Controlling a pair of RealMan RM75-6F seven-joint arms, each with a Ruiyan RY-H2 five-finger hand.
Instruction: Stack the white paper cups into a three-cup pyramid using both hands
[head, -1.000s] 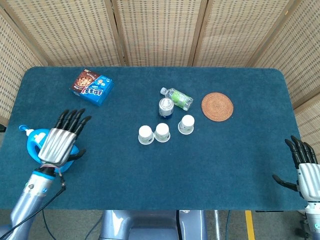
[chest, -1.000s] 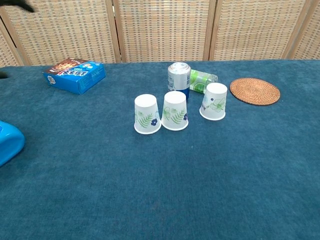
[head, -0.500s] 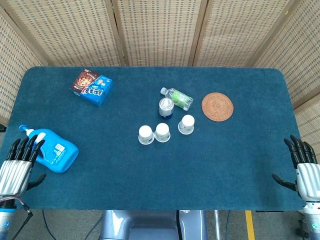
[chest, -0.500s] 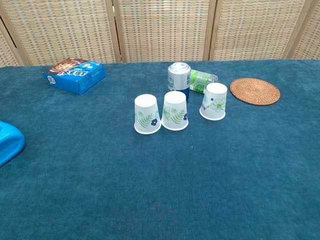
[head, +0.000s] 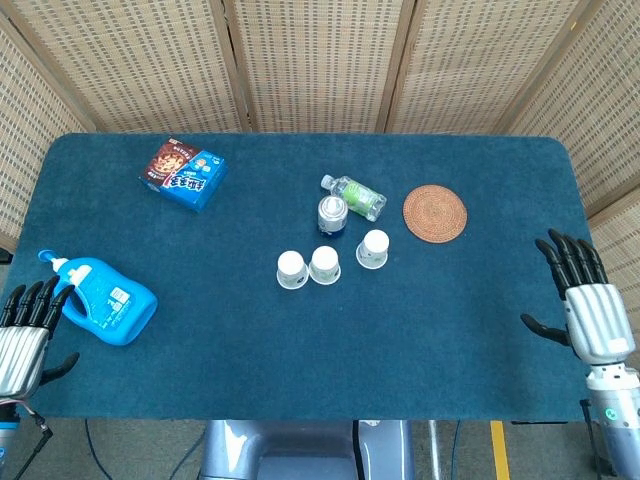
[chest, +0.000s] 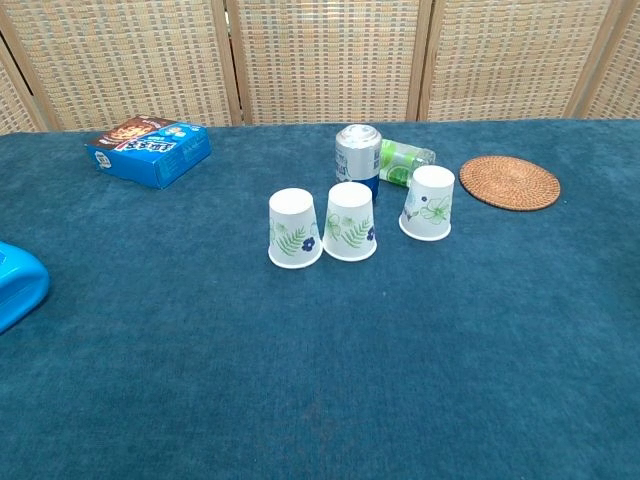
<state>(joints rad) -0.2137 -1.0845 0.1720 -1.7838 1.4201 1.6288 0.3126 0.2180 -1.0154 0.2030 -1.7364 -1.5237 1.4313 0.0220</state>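
Observation:
Three white paper cups with leaf prints stand upside down near the table's middle: a left cup (head: 291, 270) (chest: 295, 229), a middle cup (head: 324, 265) (chest: 350, 221) touching it, and a right cup (head: 373, 249) (chest: 429, 203) a little apart. My left hand (head: 25, 336) hangs open at the table's front left corner, holding nothing. At the right edge my right hand (head: 581, 303) is open too, fingers spread. Both hands are far from the cups. The chest view shows neither hand.
Behind the cups stand a metal can (head: 332, 214) (chest: 357, 155) and a lying green-label bottle (head: 355, 196) (chest: 405, 161). A woven coaster (head: 435, 212) (chest: 510, 182) lies to the right. A snack box (head: 183, 173) (chest: 148, 150) sits far left; a blue detergent bottle (head: 101, 298) (chest: 18, 285) lies near my left hand.
My left hand withdrew from over the blue bottle to the table's front left corner. My right hand moved up and slightly inward along the right edge. The cups stayed put.

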